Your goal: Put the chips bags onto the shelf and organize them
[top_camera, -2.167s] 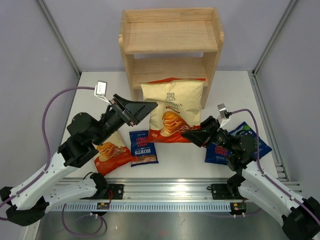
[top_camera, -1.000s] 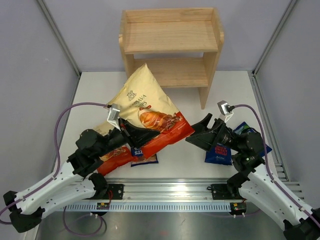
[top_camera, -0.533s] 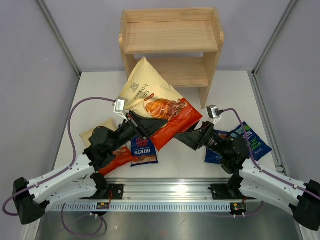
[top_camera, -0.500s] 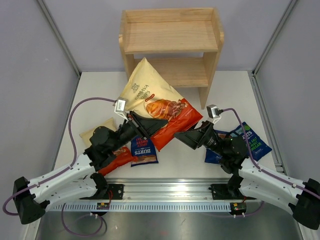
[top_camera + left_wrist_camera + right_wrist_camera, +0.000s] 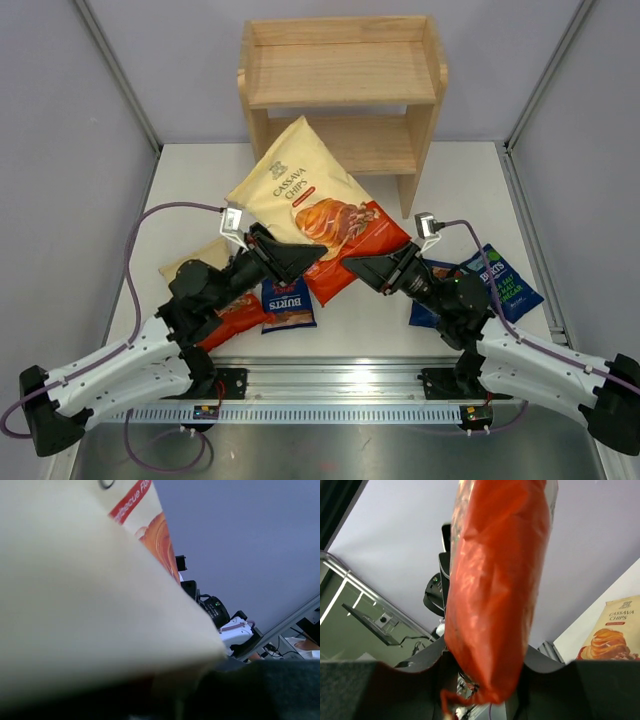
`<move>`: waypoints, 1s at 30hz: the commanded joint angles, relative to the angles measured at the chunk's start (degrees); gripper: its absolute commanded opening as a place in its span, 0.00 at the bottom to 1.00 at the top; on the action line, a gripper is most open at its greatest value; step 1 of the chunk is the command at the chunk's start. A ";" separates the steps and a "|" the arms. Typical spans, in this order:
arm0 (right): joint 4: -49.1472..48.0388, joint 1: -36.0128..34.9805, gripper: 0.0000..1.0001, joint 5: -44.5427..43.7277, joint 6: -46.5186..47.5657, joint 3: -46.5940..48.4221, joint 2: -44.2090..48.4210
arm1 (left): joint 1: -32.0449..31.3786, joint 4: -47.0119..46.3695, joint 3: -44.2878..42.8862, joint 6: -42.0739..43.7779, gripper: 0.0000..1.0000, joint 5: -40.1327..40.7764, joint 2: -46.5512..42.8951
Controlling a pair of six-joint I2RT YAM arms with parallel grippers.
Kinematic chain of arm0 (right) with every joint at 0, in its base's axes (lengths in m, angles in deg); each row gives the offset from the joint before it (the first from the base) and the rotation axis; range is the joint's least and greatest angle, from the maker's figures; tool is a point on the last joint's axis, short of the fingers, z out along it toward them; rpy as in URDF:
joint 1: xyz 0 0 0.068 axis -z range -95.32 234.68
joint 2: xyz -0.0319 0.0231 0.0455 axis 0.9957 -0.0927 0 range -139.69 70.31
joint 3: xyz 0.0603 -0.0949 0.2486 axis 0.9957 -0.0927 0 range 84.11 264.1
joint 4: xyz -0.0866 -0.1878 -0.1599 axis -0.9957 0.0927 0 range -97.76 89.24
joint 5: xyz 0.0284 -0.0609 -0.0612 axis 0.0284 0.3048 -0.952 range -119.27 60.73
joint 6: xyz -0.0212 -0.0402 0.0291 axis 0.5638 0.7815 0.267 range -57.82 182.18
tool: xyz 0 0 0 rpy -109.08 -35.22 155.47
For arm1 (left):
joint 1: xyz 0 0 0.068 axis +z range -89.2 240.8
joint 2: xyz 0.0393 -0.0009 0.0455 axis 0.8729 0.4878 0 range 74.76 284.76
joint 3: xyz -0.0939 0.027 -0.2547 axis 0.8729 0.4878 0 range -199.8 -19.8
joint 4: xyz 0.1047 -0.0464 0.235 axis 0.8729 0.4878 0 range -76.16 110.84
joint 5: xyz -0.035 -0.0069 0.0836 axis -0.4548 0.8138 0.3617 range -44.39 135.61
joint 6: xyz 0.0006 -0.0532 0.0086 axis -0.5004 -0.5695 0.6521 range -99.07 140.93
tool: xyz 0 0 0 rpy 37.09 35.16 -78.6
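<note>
A large cream-and-orange cassava chips bag (image 5: pixel 315 205) hangs tilted in the air in front of the shelf (image 5: pixel 340 75), a light wooden two-tier unit at the back. My left gripper (image 5: pixel 308 258) is shut on its lower left edge; in the left wrist view the cream bag (image 5: pixel 90 580) fills most of the picture. My right gripper (image 5: pixel 353 266) pinches the bag's red bottom corner, and that red bottom (image 5: pixel 495 590) sits squeezed between my right fingers (image 5: pixel 485 680). A second large bag (image 5: pixel 215 300) lies on the table, partly under my left arm, and shows again as a cassava bag (image 5: pixel 612 630).
A small dark blue BURTS bag (image 5: pixel 287 300) lies on the table below the held bag. Two more blue bags lie at the right: one with green lettering (image 5: pixel 500 283), and one (image 5: pixel 428 308) partly under my right arm. Both shelf tiers hold nothing.
My right gripper has moved left to the lifted bag's red bottom and closed on it. The bag hangs at about the same tilt as before, its cream top still toward the shelf.
</note>
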 commanded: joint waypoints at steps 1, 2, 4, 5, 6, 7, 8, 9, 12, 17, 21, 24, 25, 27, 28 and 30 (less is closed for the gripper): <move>0.63 0.62 0.20 -5.74 4.06 -0.51 6.27 | 0.19 2.79 -1.55 6.26 0.42 3.21 -7.33; 1.42 0.70 0.18 -5.74 4.15 -0.86 7.15 | 0.19 3.59 -1.19 6.79 0.46 4.34 -8.31; 3.62 0.70 0.17 -5.39 4.24 -1.57 9.52 | 0.37 6.05 -1.10 7.84 0.47 5.23 -10.60; 4.85 0.70 0.16 -4.86 4.24 -1.66 10.23 | 0.37 6.67 -1.10 8.37 0.48 5.23 -11.13; 8.16 0.70 0.15 -4.60 4.33 -1.22 11.28 | 0.45 7.37 -1.02 8.46 0.48 7.15 -11.57; 9.94 0.70 0.15 -3.72 4.42 -0.78 11.55 | 0.45 8.16 -0.93 8.55 0.48 7.60 -12.01; 11.61 0.62 0.14 -1.45 4.59 -0.26 11.72 | 0.45 8.61 -0.93 9.07 0.48 8.22 -12.36; 13.63 0.70 0.14 -0.30 4.68 0.36 11.81 | 0.54 9.31 -1.01 9.16 0.47 8.48 -12.45; 14.78 0.70 0.13 3.22 4.33 -0.34 12.08 | 0.63 10.54 -1.10 9.78 0.43 9.62 -13.33; 16.02 0.70 0.11 9.28 5.47 -0.95 14.27 | 0.63 12.91 -0.57 10.92 0.36 12.43 -15.88; 22.16 0.70 0.09 8.68 7.05 -1.22 19.27 | 0.72 17.21 0.21 11.89 0.22 15.60 -19.38; 25.59 0.62 0.06 6.66 7.41 -1.83 22.09 | 0.81 20.90 1.01 12.59 0.18 19.46 -21.15; 25.95 0.70 0.04 6.22 7.32 -2.01 22.53 | 0.81 21.87 1.09 12.77 0.16 20.43 -22.29; 26.48 0.70 0.04 5.95 7.23 -2.19 22.89 | 0.89 24.41 1.10 13.38 0.15 23.42 -23.26; 26.91 0.62 0.04 5.17 6.97 -2.19 22.89 | 0.89 25.21 0.92 13.56 0.15 24.47 -24.22; 28.84 0.70 0.04 3.68 6.79 -1.75 22.71 | 0.89 29.15 -0.30 14.09 0.15 28.51 -24.85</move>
